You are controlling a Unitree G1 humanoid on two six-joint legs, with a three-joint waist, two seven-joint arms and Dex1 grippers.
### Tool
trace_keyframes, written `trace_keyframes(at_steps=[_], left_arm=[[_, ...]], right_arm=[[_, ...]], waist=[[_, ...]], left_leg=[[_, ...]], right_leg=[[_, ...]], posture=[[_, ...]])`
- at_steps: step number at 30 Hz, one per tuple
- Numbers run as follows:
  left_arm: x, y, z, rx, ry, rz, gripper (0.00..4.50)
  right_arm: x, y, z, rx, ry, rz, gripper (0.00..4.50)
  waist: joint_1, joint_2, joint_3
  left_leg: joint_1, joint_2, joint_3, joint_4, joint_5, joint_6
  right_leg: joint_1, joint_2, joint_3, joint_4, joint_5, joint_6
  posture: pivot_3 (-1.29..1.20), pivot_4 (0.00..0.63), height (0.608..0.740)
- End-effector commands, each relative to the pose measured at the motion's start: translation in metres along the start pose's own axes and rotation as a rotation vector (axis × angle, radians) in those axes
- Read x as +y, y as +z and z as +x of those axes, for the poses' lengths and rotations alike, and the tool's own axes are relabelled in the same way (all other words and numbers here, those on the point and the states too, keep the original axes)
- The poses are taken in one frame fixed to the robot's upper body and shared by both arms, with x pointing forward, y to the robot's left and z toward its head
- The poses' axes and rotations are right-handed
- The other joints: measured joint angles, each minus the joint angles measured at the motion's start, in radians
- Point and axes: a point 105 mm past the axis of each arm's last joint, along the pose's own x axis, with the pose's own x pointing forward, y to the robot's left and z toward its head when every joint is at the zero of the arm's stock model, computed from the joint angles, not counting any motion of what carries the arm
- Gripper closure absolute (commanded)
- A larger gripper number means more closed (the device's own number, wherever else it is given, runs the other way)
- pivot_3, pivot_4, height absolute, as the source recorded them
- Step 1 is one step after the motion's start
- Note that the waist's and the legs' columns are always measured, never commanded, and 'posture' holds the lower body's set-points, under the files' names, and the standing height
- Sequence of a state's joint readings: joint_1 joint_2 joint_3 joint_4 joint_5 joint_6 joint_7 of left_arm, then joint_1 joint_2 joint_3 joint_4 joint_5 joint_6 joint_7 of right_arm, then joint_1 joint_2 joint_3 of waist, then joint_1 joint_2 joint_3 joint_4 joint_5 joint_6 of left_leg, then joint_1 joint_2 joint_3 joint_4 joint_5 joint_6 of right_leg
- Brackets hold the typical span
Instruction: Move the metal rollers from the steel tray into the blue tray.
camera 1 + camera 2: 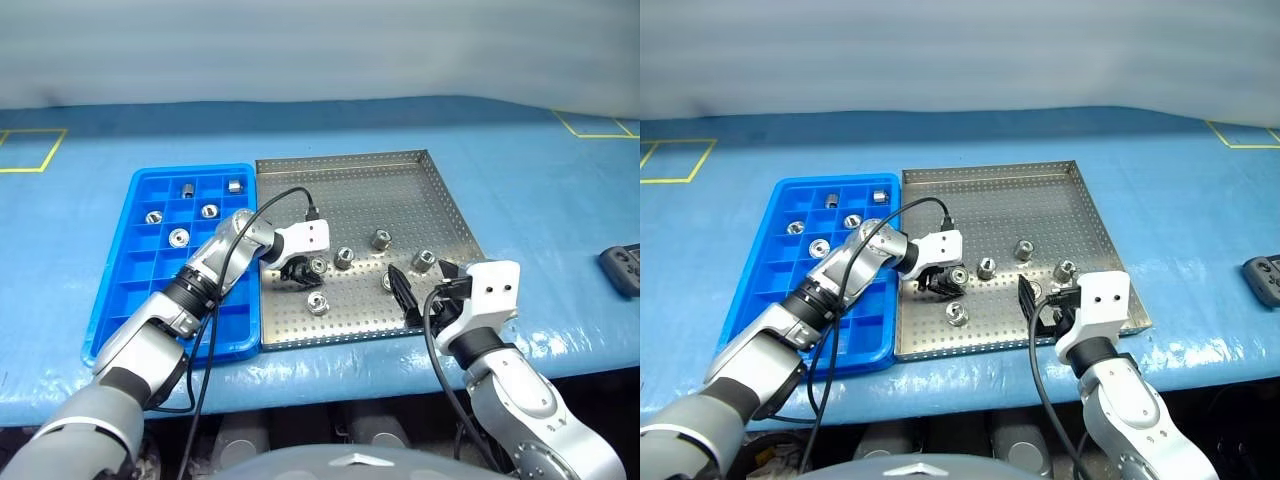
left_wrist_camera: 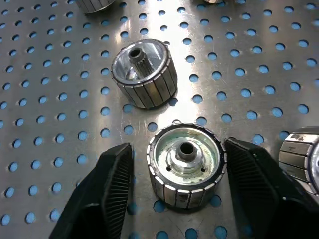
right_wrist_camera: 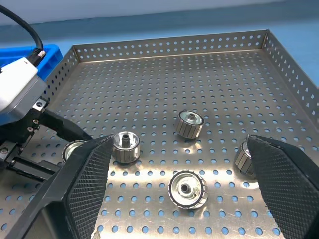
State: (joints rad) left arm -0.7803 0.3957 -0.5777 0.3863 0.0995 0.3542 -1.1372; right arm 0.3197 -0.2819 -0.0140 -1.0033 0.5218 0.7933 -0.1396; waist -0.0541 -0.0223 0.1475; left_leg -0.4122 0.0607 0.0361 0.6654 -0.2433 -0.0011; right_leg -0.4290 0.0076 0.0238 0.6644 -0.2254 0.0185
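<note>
Down on the steel tray (image 1: 440, 200), left gripper (image 2: 177, 164) straddles a roller (image 2: 185, 165), fingers just off its sides; right gripper (image 3: 179, 179) spread wide near the front rim.

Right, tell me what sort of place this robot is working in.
Most likely a test or training bench for parts sorting: a table under a pale blue cover with yellow taped squares, a perforated steel tray of metal rollers, and a compartmented blue tray.
</note>
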Motion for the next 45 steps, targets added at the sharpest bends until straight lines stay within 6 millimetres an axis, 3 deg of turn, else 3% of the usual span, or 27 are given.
trace_keyframes(at_steps=[1,7,10,16,20,27,31,35,40,45], left_arm=[[0.003,0.012,-0.006,-0.026,0.001,0.040,2.80],[0.009,0.019,-0.017,-0.082,0.038,0.004,2.80],[0.024,0.030,-0.036,-0.232,0.159,-0.154,2.80],[0.035,0.032,-0.081,-0.410,0.403,-0.334,2.80],[0.043,0.018,-0.120,-0.516,0.703,-0.460,2.80],[0.026,-0.030,-0.169,-0.489,1.157,-0.641,2.80],[0.013,-0.052,-0.182,-0.442,1.328,-0.697,2.80],[0.005,-0.061,-0.184,-0.421,1.405,-0.721,2.80],[0.002,-0.071,-0.177,-0.394,1.432,-0.749,2.80],[0.003,-0.079,-0.166,-0.376,1.424,-0.805,2.80]], right_arm=[[0.004,0.016,-0.003,-0.070,0.017,-0.008,0.00],[0.006,0.018,-0.001,-0.072,0.032,-0.014,0.00],[0.013,0.025,0.008,-0.095,0.092,-0.034,0.00],[0.026,0.030,0.023,-0.090,0.210,-0.085,0.00],[0.036,0.033,0.031,-0.088,0.297,-0.118,0.00],[0.052,0.033,0.044,-0.068,0.451,-0.189,0.00],[0.063,0.033,0.052,-0.062,0.537,-0.216,0.00],[0.077,0.033,0.057,-0.079,0.598,-0.229,0.00],[0.095,0.028,0.057,-0.091,0.671,-0.242,0.00],[0.100,0.025,0.054,-0.093,0.685,-0.223,0.00]], waist=[[-0.002,0.000,0.000],[-0.004,0.000,0.000],[-0.007,0.000,0.000],[0.003,0.000,0.000],[0.028,0.000,0.000],[0.076,0.000,0.000],[0.111,-0.001,0.001],[0.145,-0.001,0.001],[0.166,-0.001,0.001],[0.175,-0.001,0.001]], left_leg=[[0.000,0.000,0.000,0.000,0.000,0.000],[0.000,0.000,0.000,0.000,0.000,0.000],[0.000,0.000,-0.001,0.000,0.000,0.000],[0.000,0.001,-0.003,0.000,0.000,0.000],[0.000,0.001,-0.004,0.000,0.000,0.000],[0.001,0.000,-0.004,0.001,0.000,0.000],[0.001,0.000,-0.004,0.001,0.000,0.000],[0.000,0.000,-0.004,0.001,0.000,0.000],[-0.001,0.000,-0.004,0.001,0.000,0.000],[-0.001,0.000,-0.004,0.001,0.000,0.000]], right_leg=[[0.000,0.000,0.000,0.000,0.000,0.000],[0.000,0.000,0.000,0.001,0.000,0.000],[0.000,0.000,0.000,0.001,0.002,0.003],[0.000,0.000,0.001,0.002,0.002,0.004],[0.000,0.000,0.000,0.002,0.002,0.004],[0.001,0.000,-0.002,0.001,0.003,0.004],[0.001,-0.001,-0.002,0.001,0.003,0.004],[0.002,-0.001,-0.005,0.001,0.003,0.004],[0.002,-0.001,-0.006,-0.001,0.003,0.003],[0.002,-0.001,-0.006,-0.001,0.003,0.004]], posture=[[-0.11,0.150,0.740],[-0.09,0.150,0.740],[-0.05,0.150,0.740],[0.01,0.150,0.740],[0.09,0.150,0.740],[0.21,0.150,0.740],[0.28,0.150,0.740],[0.31,0.150,0.740],[0.31,0.150,0.740],[0.29,0.150,0.740]])
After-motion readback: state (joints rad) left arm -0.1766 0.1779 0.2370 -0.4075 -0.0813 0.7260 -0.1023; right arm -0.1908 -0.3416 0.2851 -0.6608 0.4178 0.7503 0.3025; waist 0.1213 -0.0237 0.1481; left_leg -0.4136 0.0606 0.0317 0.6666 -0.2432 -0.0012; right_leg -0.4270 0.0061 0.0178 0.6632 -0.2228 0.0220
